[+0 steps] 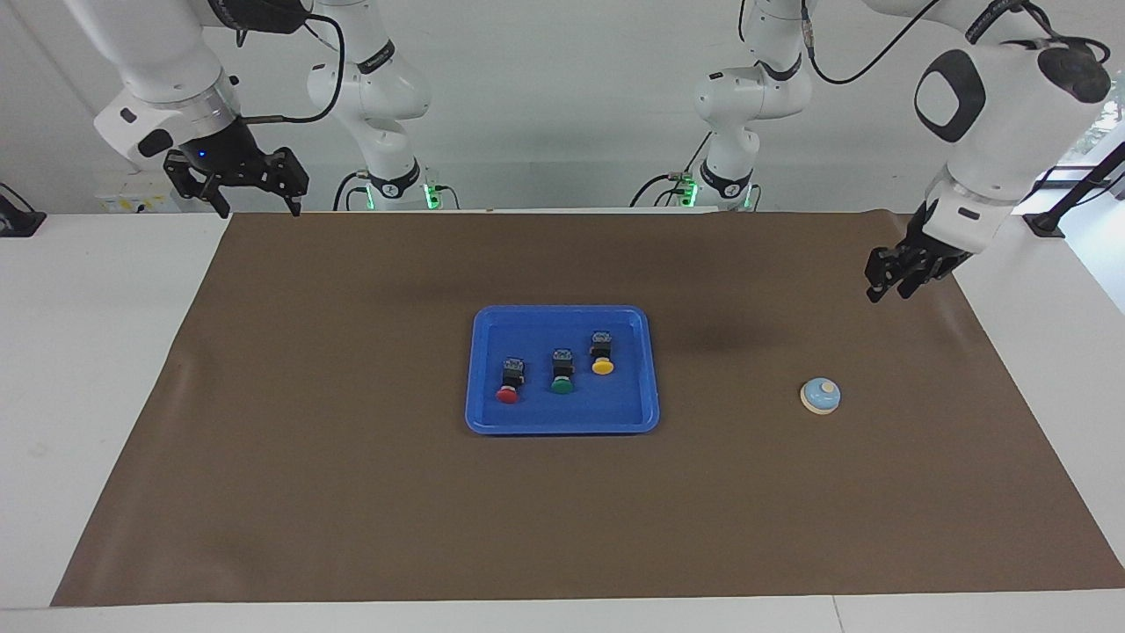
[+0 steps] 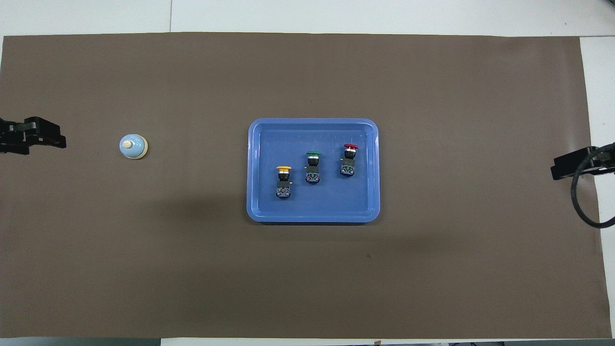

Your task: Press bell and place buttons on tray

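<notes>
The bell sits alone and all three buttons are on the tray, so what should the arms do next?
Probably just draw the left gripper back to rest. The bell stands on the mat, the three buttons already lie in the tray, the left gripper hangs raised with nothing in it, and the right gripper waits at its own end.

White tabletop [image 1: 105,369], brown mat [image 1: 352,510] covering most of it. Directly on the mat: blue tray [image 1: 479,369] mid-mat, and the bell [image 1: 820,396] toward the left arm's end, well apart from the tray, about level with it. Mat otherwise bare.
</notes>
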`<state>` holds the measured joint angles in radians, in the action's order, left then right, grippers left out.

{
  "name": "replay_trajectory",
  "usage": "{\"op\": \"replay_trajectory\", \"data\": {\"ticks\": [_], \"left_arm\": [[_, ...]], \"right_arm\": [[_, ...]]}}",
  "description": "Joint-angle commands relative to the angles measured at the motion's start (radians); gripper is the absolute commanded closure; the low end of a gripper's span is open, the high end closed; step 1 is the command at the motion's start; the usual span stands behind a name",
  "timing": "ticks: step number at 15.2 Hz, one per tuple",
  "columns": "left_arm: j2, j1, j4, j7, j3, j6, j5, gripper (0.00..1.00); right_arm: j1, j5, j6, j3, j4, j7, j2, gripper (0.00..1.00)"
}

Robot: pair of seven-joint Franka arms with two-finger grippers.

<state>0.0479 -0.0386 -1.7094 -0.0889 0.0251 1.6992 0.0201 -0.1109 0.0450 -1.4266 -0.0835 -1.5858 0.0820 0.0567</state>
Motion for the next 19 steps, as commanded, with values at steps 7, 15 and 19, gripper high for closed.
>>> {"op": "replay_trajectory", "data": {"ticks": [7, 15, 19], "left_arm": [[-0.043, 0.017, 0.054, 0.001, 0.009, -0.11, -0.012, 0.0], [-0.042, 0.031, 0.051, 0.012, 0.013, -0.105, -0.012, 0.0], [-0.042, 0.028, 0.053, 0.012, 0.013, -0.107, -0.012, 0.0]], "right_arm": [[-0.013, 0.001, -0.008, -0.01, -0.019, 0.005, 0.017, 0.0], [-0.013, 0.001, -0.008, -0.01, -0.019, 0.007, 0.017, 0.0], [-0.013, 0.001, -0.008, -0.01, -0.019, 0.007, 0.017, 0.0]]}}
